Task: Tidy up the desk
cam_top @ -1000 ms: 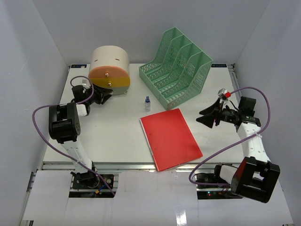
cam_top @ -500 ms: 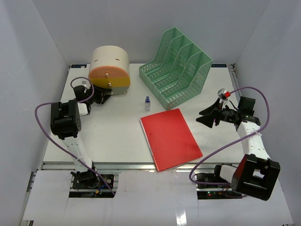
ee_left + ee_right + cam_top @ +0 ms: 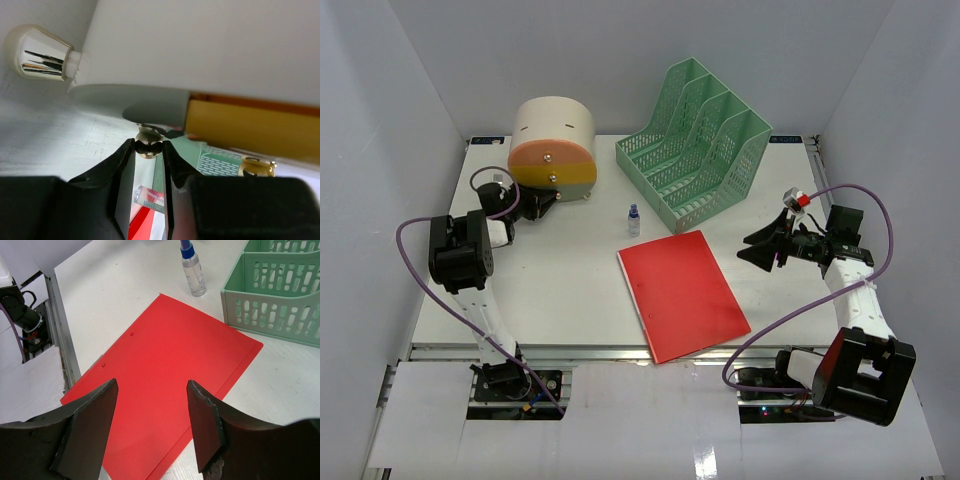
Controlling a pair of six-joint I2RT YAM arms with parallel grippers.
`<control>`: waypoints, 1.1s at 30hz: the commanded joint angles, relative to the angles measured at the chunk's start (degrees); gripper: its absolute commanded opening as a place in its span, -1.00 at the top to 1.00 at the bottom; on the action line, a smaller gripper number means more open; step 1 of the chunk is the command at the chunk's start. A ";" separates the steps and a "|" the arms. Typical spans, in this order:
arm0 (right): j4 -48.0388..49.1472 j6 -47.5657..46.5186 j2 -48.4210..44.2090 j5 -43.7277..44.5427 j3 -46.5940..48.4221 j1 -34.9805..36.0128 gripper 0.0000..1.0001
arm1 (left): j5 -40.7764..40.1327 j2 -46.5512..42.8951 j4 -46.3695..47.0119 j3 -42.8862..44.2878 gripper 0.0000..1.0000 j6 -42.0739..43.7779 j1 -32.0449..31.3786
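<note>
Left of the folder (image 3: 682, 293), the left gripper (image 3: 149, 153) pinches a knob (image 3: 148, 142) on the box (image 3: 555, 135). The right gripper (image 3: 152, 425) gapes empty just right of the folder.

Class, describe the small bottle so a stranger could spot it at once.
Find the green file rack at the far side of the desk. Between it and the red folder stands the bottle, upright: the only small, clear, blue-capped thing there.

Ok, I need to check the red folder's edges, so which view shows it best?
The top view: the whole red folder lies flat on the desk, every edge visible. The right wrist view shows most of it, its near edge hidden. The left wrist view catches only a red sliver.
</note>
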 commanded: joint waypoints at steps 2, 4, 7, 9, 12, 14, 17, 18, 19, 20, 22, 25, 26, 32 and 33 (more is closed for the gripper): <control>-0.21 -0.79 0.07 -0.43 1.84 -0.57 -0.28 | -0.36 -1.36 3.56 -1.67 0.48 -1.10 0.11; -0.18 -0.79 -0.05 -0.43 1.84 -0.69 -0.28 | 0.11 -2.37 4.71 -2.79 0.54 -1.54 0.11; -0.21 -0.71 -0.19 -0.54 1.76 -0.89 -0.28 | 0.72 -4.53 6.35 -6.73 0.59 -1.59 0.11; -0.12 -0.71 -0.37 -0.60 1.76 -1.01 -0.28 | 0.95 -6.17 6.79 -8.43 0.59 -1.04 0.20; -0.13 -0.71 -0.55 -0.71 1.67 -1.10 -0.28 | 1.78 -9.46 7.51 -12.89 0.60 0.36 0.57; -0.23 -0.71 -0.73 -0.87 1.65 -1.18 -0.28 | 2.34 -11.48 7.76 -16.50 0.60 1.14 0.82; -0.23 -0.71 -0.94 -1.00 1.51 -1.32 -0.28 | 3.11 -15.17 7.69 -20.83 0.59 2.61 0.97; -0.21 -0.73 -1.01 -1.04 1.49 -1.33 -0.28 | 3.29 -16.38 7.72 -22.28 0.59 2.99 1.04; -0.21 -0.78 -1.06 -1.04 1.49 -1.28 -0.28 | 3.39 -17.48 7.83 -23.64 0.58 3.25 1.14; -0.21 -0.79 -1.14 -1.04 1.49 -1.27 -0.28 | 3.14 -19.04 7.85 -24.57 0.56 3.50 1.16; -0.25 -0.88 -1.33 -1.09 1.36 -1.27 -0.28 | 2.98 -20.23 7.37 -25.96 0.50 4.22 1.33; -0.28 -1.07 -1.55 -0.94 1.20 -1.34 -0.28 | 3.30 -20.48 6.75 -25.38 0.24 4.30 1.62; -0.25 -1.10 -1.65 -0.91 1.14 -1.31 -0.28 | 3.42 -20.23 6.47 -24.56 0.09 4.17 1.65; -0.30 -1.15 -1.60 -0.78 1.23 -1.27 -0.28 | 3.88 -15.68 5.68 -17.13 -0.23 3.21 1.69; -0.29 -1.15 -1.61 -0.77 1.22 -1.27 -0.28 | 3.94 -14.40 5.74 -16.26 -0.25 3.02 1.69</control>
